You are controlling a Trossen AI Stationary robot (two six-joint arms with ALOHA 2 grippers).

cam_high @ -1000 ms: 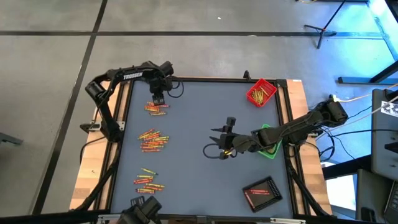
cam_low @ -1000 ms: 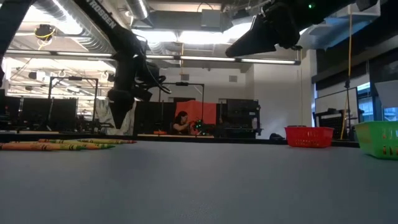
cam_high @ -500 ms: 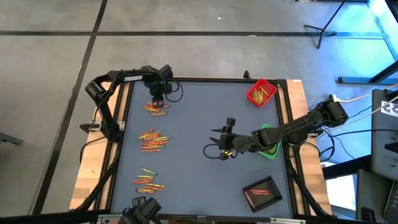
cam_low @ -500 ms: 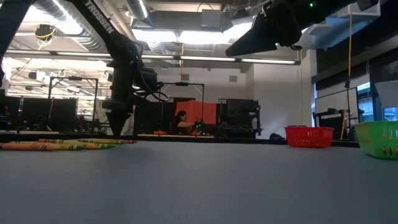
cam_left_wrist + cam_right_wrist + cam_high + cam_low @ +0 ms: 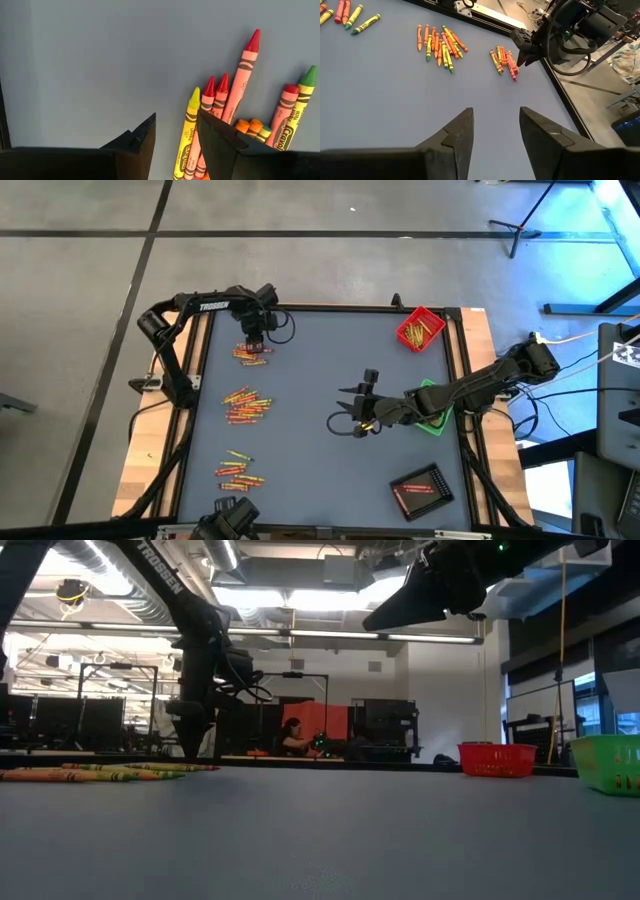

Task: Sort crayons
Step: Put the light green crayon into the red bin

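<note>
Crayons [image 5: 252, 354] lie in a loose cluster at the table's [image 5: 320, 380] far left corner, so I bring my left gripper [image 5: 176, 137] low over its edge, fingers spread and empty, while my right gripper [image 5: 350, 409] hangs parted mid-table, waiting.

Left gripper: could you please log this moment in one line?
left gripper: open, down at far crayon pile | right gripper: open, mid-table, empty | nothing held

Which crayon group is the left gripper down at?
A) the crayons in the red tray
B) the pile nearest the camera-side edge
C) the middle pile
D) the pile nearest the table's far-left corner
D: the left gripper sits at the far-left crayon pile, jaws open beside a yellow crayon.
</note>
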